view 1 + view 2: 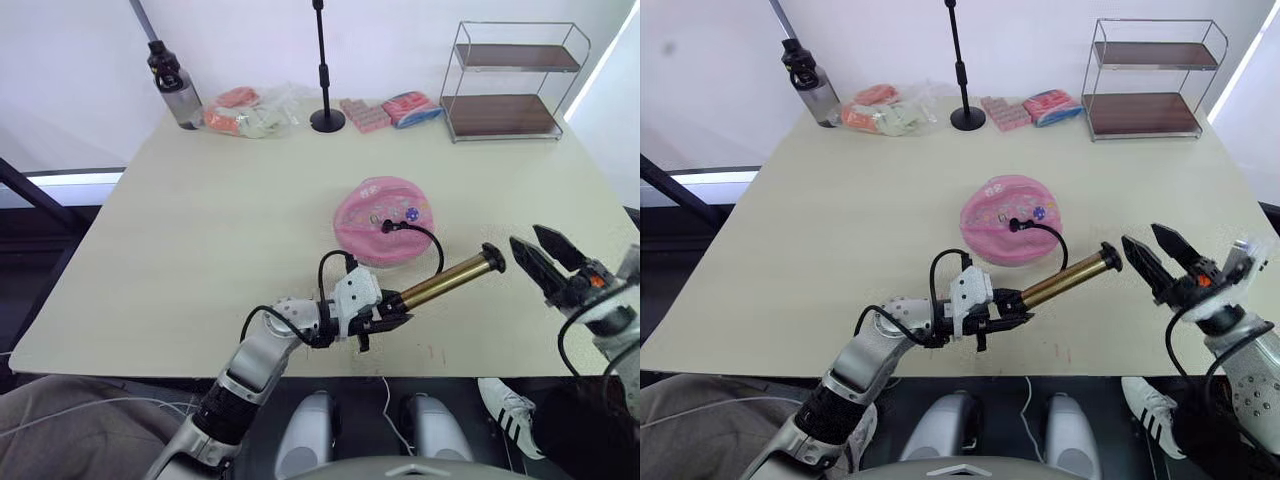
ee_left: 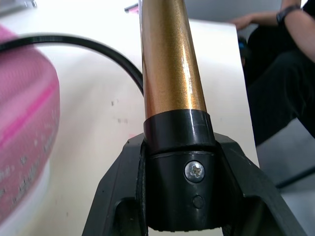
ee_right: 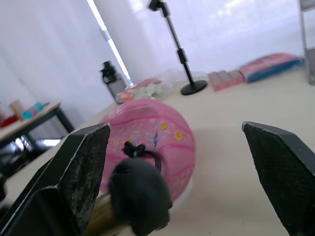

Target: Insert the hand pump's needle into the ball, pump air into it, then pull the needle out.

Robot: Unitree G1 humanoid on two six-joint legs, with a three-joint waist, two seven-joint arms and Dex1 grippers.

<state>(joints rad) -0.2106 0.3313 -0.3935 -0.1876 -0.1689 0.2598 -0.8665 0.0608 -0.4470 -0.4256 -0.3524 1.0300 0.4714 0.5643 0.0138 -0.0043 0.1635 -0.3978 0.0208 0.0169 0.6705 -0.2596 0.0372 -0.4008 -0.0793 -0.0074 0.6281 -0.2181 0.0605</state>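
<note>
Surface (image 1: 200,250) is pale beige, set against a white wall. Along its far edge stand one grey bottle (image 1: 177,88), one black stand (image 1: 326,70), one two-tier wire shelf (image 1: 512,80) and several packets. One pink ball (image 1: 383,220) lies mid-surface, hose plugged into its top. Left gripper (image 1: 385,322) jaws clamp the one hand pump (image 1: 448,278) at its base. Right gripper (image 1: 540,258) jaws gape wide just beyond the pump's handle end.
</note>
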